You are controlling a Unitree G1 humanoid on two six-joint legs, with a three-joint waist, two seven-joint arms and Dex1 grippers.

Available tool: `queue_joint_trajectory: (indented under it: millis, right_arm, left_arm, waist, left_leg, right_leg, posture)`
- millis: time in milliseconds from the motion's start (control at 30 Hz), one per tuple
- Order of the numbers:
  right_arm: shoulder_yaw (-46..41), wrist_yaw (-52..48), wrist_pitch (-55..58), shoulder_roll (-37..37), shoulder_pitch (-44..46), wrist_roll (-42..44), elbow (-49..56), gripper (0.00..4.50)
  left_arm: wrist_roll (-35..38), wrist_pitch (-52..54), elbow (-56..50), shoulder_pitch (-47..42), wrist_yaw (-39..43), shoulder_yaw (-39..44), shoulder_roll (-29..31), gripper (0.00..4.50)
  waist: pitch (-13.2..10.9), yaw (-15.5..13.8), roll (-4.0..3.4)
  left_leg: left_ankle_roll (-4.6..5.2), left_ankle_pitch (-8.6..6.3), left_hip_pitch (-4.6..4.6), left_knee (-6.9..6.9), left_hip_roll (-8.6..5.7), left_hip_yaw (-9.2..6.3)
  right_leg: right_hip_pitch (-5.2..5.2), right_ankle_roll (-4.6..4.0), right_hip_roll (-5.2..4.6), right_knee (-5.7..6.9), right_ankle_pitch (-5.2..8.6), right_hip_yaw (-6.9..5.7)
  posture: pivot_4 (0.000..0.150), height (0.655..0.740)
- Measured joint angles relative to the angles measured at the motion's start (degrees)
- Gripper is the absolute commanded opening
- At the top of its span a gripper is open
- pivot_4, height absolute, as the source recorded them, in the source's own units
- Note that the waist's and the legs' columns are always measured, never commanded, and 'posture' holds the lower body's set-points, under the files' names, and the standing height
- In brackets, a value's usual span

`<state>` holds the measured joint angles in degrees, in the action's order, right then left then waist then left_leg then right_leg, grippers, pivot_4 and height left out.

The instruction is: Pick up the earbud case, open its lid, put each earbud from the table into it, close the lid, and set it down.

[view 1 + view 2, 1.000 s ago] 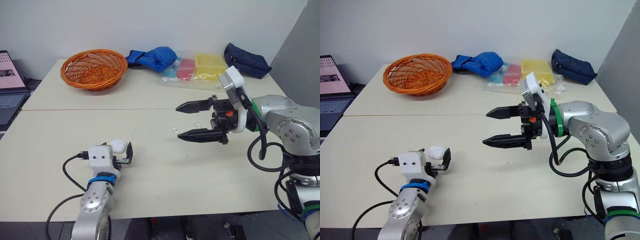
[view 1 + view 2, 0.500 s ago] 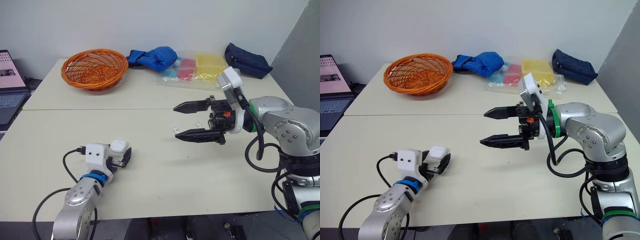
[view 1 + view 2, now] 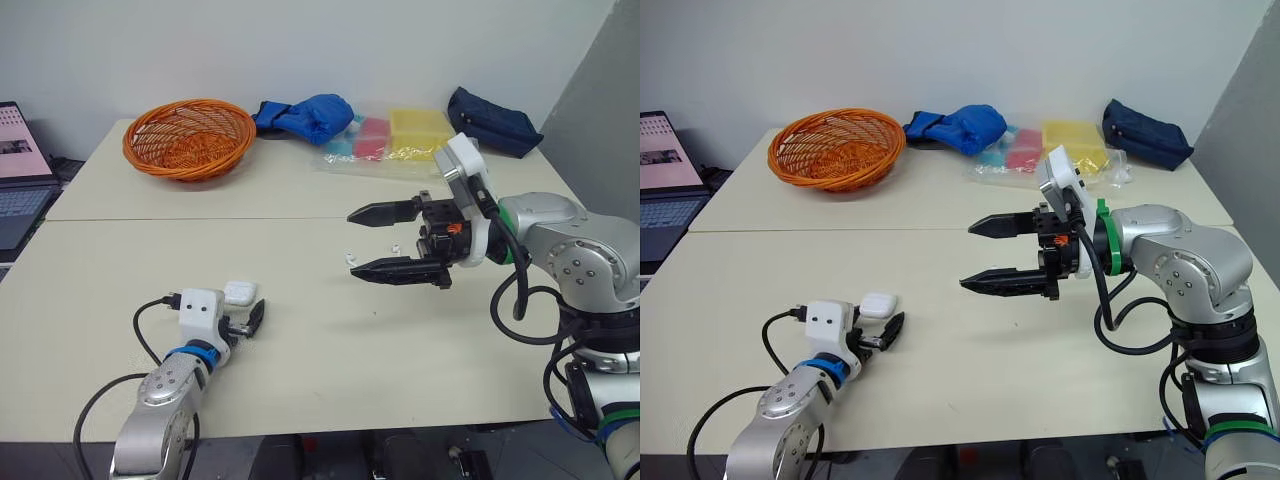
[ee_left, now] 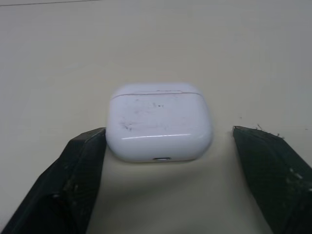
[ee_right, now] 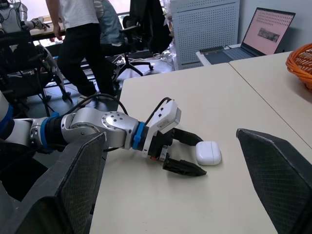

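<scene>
Laptop (image 3: 14, 168): at the far left, beside the counter (image 3: 330, 370), lid up.
Orange basket (image 3: 187, 137): on the back left part of the counter, well apart from both arms.
Left gripper (image 4: 168, 134): low at the front left of the counter, open, holding nothing; one finger on each side of the earbud case, one just beside its wall, the other apart with a clear gap.
Earbud case (image 3: 239, 292): white, lying on the counter between the left fingers, lid closed.
Blue cloth (image 3: 305, 115): at the back of the counter, just right of the basket.
Earbuds (image 3: 350, 259): two small white pieces on the counter near the middle, the second earbud (image 3: 396, 247) a little to the right; both close to the right fingers.
Right gripper (image 3: 352, 242): above the middle of the counter, pointing toward the left side, wide open, holding nothing.
Plastic bag (image 3: 400, 135): at the back, with coloured boxes inside.
Dark blue pouch (image 3: 492, 120): at the back right corner.
</scene>
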<state>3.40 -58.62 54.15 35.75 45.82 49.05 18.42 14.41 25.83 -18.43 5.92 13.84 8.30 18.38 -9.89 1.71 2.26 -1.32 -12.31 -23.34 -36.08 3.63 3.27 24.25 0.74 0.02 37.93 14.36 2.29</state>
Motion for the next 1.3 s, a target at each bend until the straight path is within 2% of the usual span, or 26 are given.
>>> queue_joint_trajectory:
  millis: [67, 333, 500, 567, 667, 733, 800, 867, 967, 1100, 1167, 1300]
  right_arm:
    - [0.0, 0.0, -0.1, 0.0, 0.0, 0.0, -0.1, 4.50]
    - [0.0, 0.0, -1.0, -0.2, -0.2, -0.2, -0.1, 4.50]
    - [-0.3, 0.2, -2.5, 0.2, -2.5, -0.9, -0.5, 4.50]
    - [-0.5, 0.7, -3.4, 0.6, -2.8, -2.2, -0.9, 4.50]
    - [-1.7, 1.8, -4.4, 1.6, -3.9, -3.4, -1.4, 4.50]
    - [-2.1, 3.5, -4.3, 1.9, -3.9, -4.4, -1.6, 4.50]
    - [-2.7, 6.5, -2.6, 1.2, -3.6, -4.9, -2.2, 4.50]
    - [-4.0, 11.2, 0.1, -1.3, -2.3, -4.3, -3.3, 4.50]
    - [-6.3, 18.7, 3.5, -4.3, 1.0, -3.7, -4.8, 4.50]
    - [-6.5, 19.9, 6.1, -2.6, 1.2, -3.9, -5.3, 4.50]
    - [-6.4, 19.8, 7.3, -2.3, 1.2, -3.8, -5.4, 4.50]
    - [-5.0, 22.4, 8.6, -7.5, 1.1, -3.8, -7.6, 4.50]
  left_arm:
    - [-0.1, -0.2, 0.0, 0.0, -0.2, 0.2, -0.2, 2.75]
    - [0.3, -1.0, 0.7, -0.1, 1.5, 0.6, 0.1, 2.75]
    - [0.1, -8.3, 12.5, -6.9, 13.0, 0.3, 9.0, 2.75]
    - [-0.3, -13.1, 19.4, -13.3, 17.6, 0.2, 12.1, 2.75]
    - [-1.9, -24.6, 31.0, -28.2, 27.9, -1.9, 17.1, 2.75]
    - [-3.6, -33.0, 36.4, -37.1, 32.9, -3.7, 18.3, 2.75]
    - [-4.9, -39.8, 39.9, -42.1, 36.0, -5.7, 17.8, 2.75]
    - [-6.6, -44.6, 43.6, -44.8, 37.3, -7.4, 16.5, 2.75]
    - [-11.1, -60.1, 51.5, -51.3, 38.5, -11.5, 13.6, 2.75]
    - [-13.8, -76.2, 58.8, -56.8, 39.3, -13.6, 13.3, 2.75]
    - [-14.7, -80.7, 61.3, -58.7, 39.2, -14.0, 13.1, 2.75]
    - [-16.9, -91.0, 66.1, -63.2, 38.4, -16.2, 10.9, 2.75]
  waist:
    - [0.0, 0.0, 0.00]
    - [0.0, 0.0, 0.00]
    - [0.0, -0.3, 0.00]
    - [0.0, -0.4, 0.07]
    - [-0.1, -0.9, 0.15]
    - [-0.1, -1.2, 0.15]
    - [-0.1, -1.0, 0.13]
    - [-0.1, -0.6, 0.13]
    - [-0.1, -0.8, 0.13]
    - [-0.1, -0.9, 0.12]
    - [-0.1, -0.8, 0.12]
    - [-0.1, -0.7, 0.13]
  left_leg:
    - [0.00, 0.00, 0.00, 0.01, 0.00, 0.00]
    - [0.00, 0.00, -0.02, 0.01, 0.00, 0.00]
    - [0.00, 0.00, -0.02, -0.01, -0.05, -0.02]
    - [0.00, 0.01, -0.11, -0.02, -0.03, -0.01]
    - [-0.01, 0.02, -0.36, -0.08, -0.05, 0.04]
    - [-0.01, 0.01, -0.43, -0.05, -0.08, 0.20]
    - [0.02, -0.03, -0.45, -0.02, -0.07, 0.26]
    - [0.02, -0.05, -0.61, -0.02, -0.07, 0.29]
    - [0.00, -0.03, -1.49, -0.28, -0.08, 0.16]
    - [0.01, -0.04, -1.48, -0.25, -0.06, 0.17]
    - [0.01, -0.04, -1.48, -0.29, -0.07, 0.18]
    - [0.02, -0.04, -1.47, -0.61, -0.03, 0.15]
  right_leg:
    - [0.00, 0.07, 0.00, -0.01, -0.03, 0.01]
    - [0.01, 0.15, -0.03, -0.04, -0.07, 0.00]
    - [0.02, -0.17, -0.02, -0.01, 0.03, -0.13]
    - [0.08, -0.23, 0.01, -0.04, -0.01, -0.15]
    - [0.21, -0.16, 0.12, -0.15, -0.09, -0.22]
    - [0.24, -0.03, 0.06, -0.25, -0.35, -0.21]
    - [0.28, 0.08, 0.02, -0.31, -0.34, -0.05]
    - [0.47, 0.11, 0.00, -0.25, -0.33, -0.04]
    - [1.29, 0.09, 0.07, 0.05, -0.35, -0.14]
    - [1.30, 0.08, 0.13, 0.04, -0.35, -0.13]
    - [1.29, 0.09, 0.14, 0.07, -0.35, -0.14]
    - [1.21, 0.10, 0.22, 0.18, -0.35, -0.18]
  posture:
    - [0.150, 0.7400]
    - [0.150, 0.7400]
    - [0.150, 0.7400]
    - [0.150, 0.7400]
    - [0.150, 0.7400]
    - [0.150, 0.7400]
    - [0.150, 0.7400]
    - [0.150, 0.7400]
    - [0.150, 0.7400]
    - [0.150, 0.7400]
    - [0.150, 0.7400]
    - [0.150, 0.7400]
